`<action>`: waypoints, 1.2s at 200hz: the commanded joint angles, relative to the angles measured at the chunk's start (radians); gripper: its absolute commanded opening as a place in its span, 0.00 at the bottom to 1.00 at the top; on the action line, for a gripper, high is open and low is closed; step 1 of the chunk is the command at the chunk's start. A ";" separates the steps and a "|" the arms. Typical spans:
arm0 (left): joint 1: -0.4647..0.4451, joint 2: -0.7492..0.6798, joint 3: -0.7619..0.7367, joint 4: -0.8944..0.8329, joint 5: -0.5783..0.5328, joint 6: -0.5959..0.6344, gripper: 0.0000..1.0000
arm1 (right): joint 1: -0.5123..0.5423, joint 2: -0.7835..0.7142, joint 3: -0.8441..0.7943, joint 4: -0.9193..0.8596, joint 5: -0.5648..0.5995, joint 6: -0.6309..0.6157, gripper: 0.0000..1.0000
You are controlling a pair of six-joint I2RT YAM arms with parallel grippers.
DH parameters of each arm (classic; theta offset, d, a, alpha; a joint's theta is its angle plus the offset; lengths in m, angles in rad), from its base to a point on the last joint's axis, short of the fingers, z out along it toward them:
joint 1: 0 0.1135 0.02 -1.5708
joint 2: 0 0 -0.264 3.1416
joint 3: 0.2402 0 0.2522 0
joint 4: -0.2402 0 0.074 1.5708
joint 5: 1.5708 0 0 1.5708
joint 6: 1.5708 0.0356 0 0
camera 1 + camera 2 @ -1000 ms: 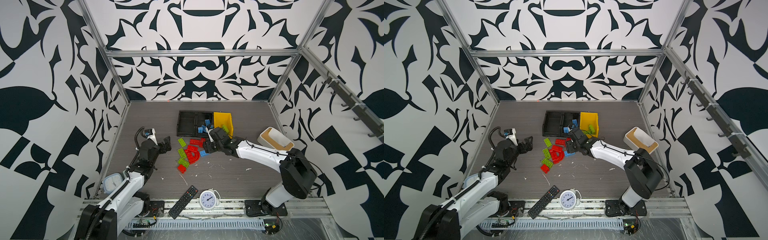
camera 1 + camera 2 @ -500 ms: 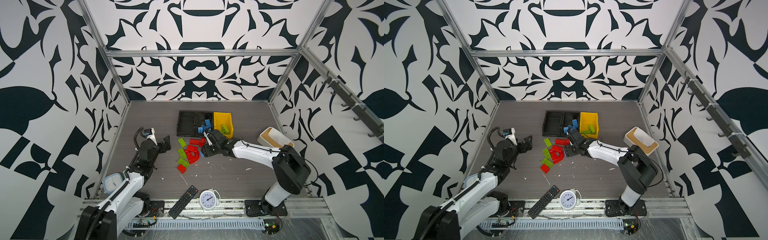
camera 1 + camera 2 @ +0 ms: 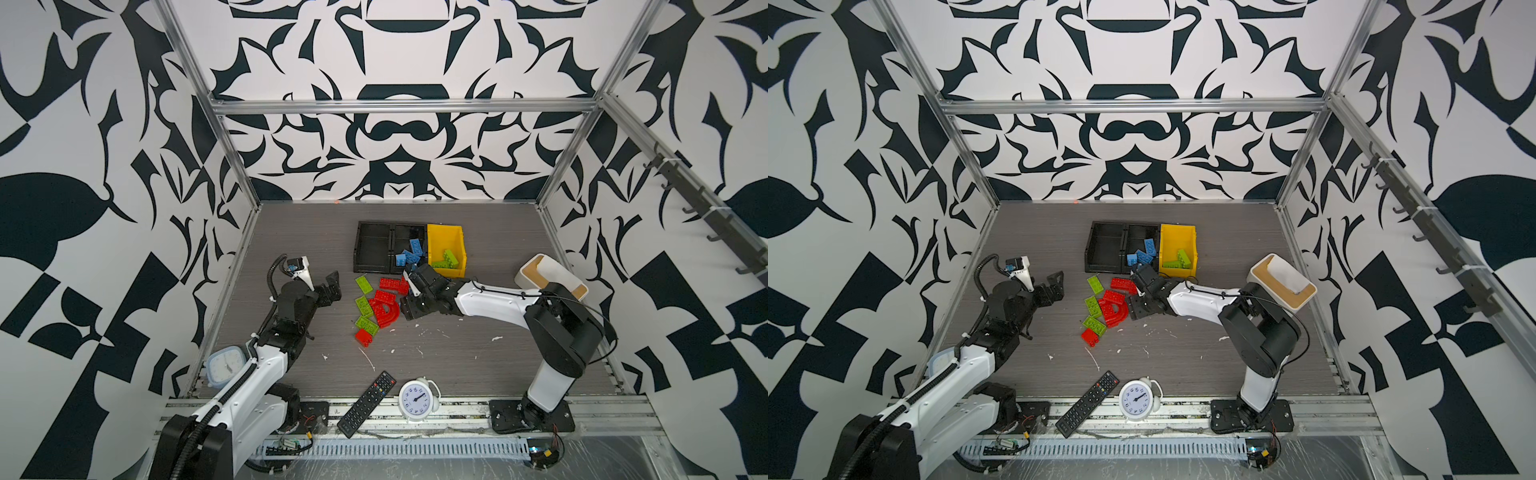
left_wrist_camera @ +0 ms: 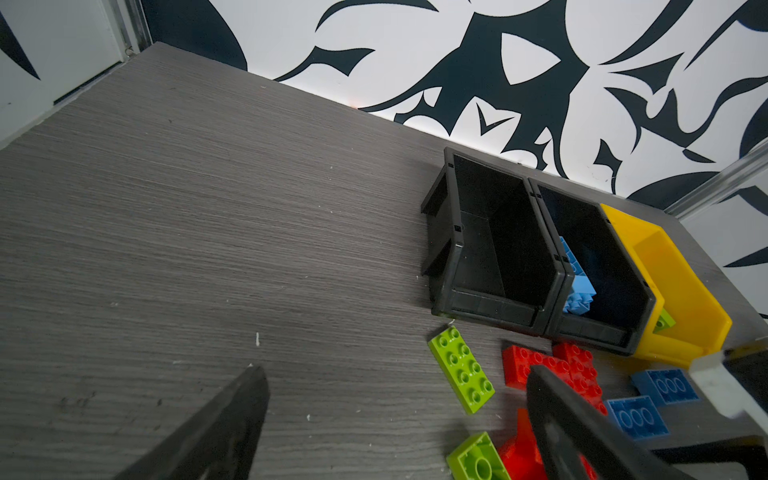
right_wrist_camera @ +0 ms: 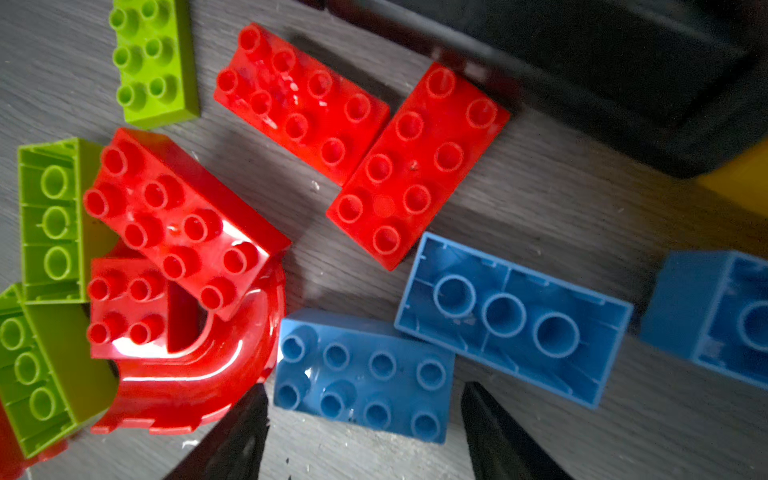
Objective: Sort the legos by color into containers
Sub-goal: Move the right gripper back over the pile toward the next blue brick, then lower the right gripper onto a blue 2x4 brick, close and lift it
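Far middle: of two joined black bins [image 3: 372,247], the right one holds about three blue bricks [image 3: 411,253]; the yellow bin [image 3: 444,232] beside it holds at least two green bricks [image 3: 446,259]. Just nearer lie loose red and green bricks [image 3: 384,297], plus three loose blue bricks [image 5: 513,320] beneath the right gripper [image 5: 363,392], whose jaws are spread and hold nothing. The left gripper [image 4: 395,374], left of them, is likewise spread and holds nothing.

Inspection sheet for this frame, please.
Surface: grey wood-grain table, scattered white scraps.
Job's things: blue legos in middle black bin; green legos in yellow bin; end black bin empty; red, green, blue legos loose.
Clutter: remote, white clock, blue clock, white box.
Grippers: left gripper open, empty; right gripper open astride a blue brick.
Cables: corrugated hose on left arm; thin cable on right arm.
Surroundings: patterned walls, aluminium frame.
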 commanded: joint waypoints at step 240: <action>0.004 -0.004 0.007 0.001 -0.007 -0.001 0.99 | 0.053 -0.096 -0.063 0.033 0.078 0.013 0.58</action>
